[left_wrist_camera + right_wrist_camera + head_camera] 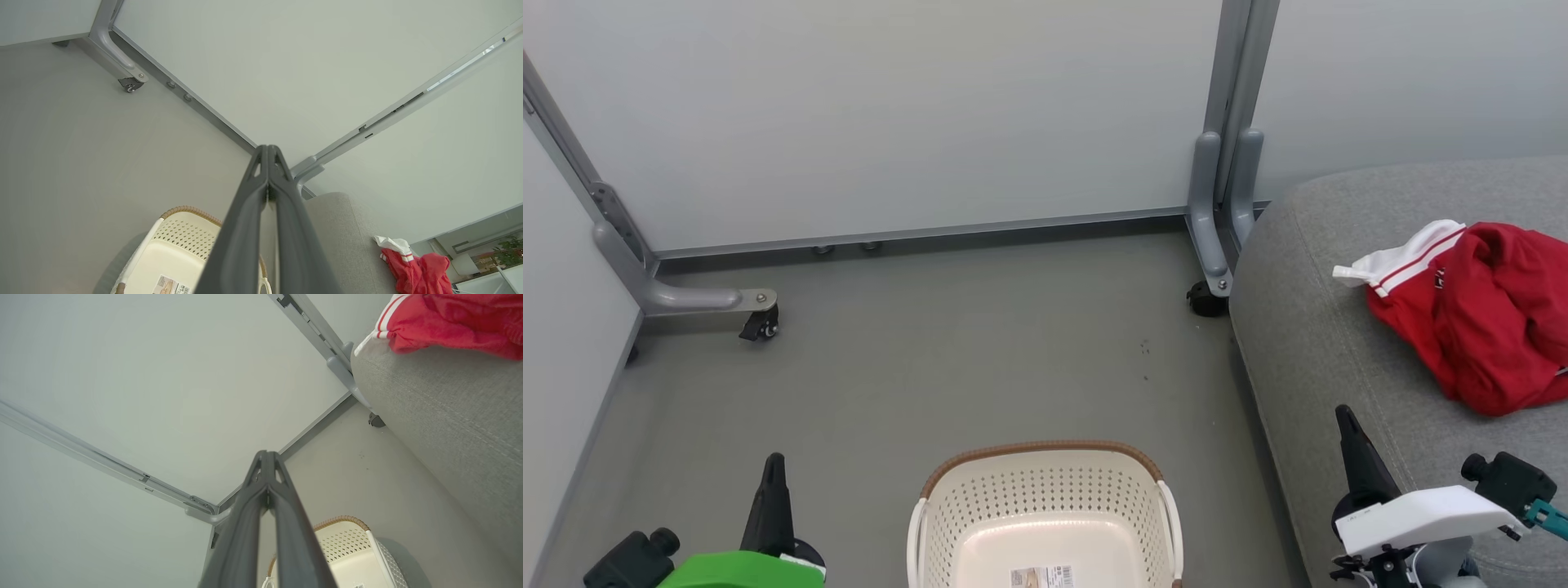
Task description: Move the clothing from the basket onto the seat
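The red fabric clothing (1486, 318) with white striped trim lies bunched in a heap on the large grey woven-fabric seat (1307, 351) at the right of the scene. It is well apart from the oval cream plastic basket (1045, 447) with perforated walls and a brown woven-look rim, which stands on the grey floor (931, 367) near the robot, a paper label on its bottom. The left end effector (774, 461) hangs left of the basket, the right end effector (1343, 415) by the seat's near left edge; each has its two dark fingers pressed together. Pale partition panels (931, 114) on grey castor feet stand at the far side.
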Tool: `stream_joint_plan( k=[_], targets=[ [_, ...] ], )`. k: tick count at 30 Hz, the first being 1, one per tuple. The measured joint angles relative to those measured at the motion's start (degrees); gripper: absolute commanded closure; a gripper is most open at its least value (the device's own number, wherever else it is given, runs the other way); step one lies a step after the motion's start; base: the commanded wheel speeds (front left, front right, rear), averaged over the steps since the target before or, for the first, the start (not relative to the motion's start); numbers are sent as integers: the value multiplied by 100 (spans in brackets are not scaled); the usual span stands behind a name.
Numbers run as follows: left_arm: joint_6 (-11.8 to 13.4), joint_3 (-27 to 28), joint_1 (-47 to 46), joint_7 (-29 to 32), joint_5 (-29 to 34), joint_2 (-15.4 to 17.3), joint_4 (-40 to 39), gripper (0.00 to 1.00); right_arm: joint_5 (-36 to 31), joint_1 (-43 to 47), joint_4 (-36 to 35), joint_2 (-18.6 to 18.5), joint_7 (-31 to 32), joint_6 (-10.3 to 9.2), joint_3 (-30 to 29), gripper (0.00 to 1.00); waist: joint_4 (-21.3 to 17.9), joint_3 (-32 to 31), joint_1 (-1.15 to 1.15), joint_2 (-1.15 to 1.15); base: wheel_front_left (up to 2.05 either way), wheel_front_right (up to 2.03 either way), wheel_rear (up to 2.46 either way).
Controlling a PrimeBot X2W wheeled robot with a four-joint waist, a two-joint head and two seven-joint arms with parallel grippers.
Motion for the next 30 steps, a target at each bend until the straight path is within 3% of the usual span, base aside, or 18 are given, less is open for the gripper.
stream_joint_plan(
  k=[30],
  targets=[
    [-175, 283, -446, 477, -1860, 13, 196, 100, 1904, -340, 137, 13, 490, -4, -328, 100, 9, 183, 0, 0, 0, 0, 0]
  ],
)
